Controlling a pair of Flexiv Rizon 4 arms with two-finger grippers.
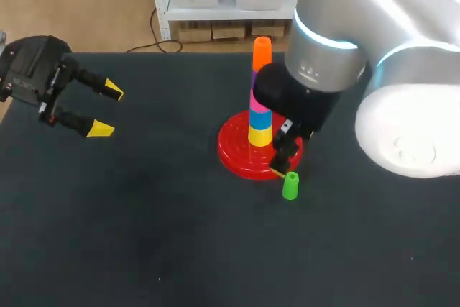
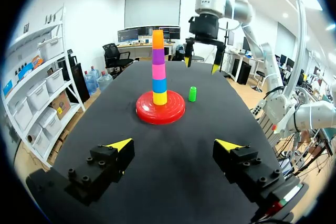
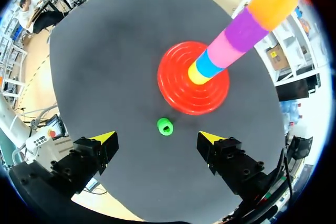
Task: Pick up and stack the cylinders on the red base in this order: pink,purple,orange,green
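Black bench, green cylinder sits just beside the base; right claw hangs released over it, left claw released too. Worry: a sloppy lift could clip the tall stack and topple it.

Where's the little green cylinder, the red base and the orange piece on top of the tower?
green cylinder (image 1: 290,185), head view, middle of its side.
red base (image 1: 230,150), head view, bare left rim.
orange cylinder (image 1: 262,52), head view, its side, at the stack's top.
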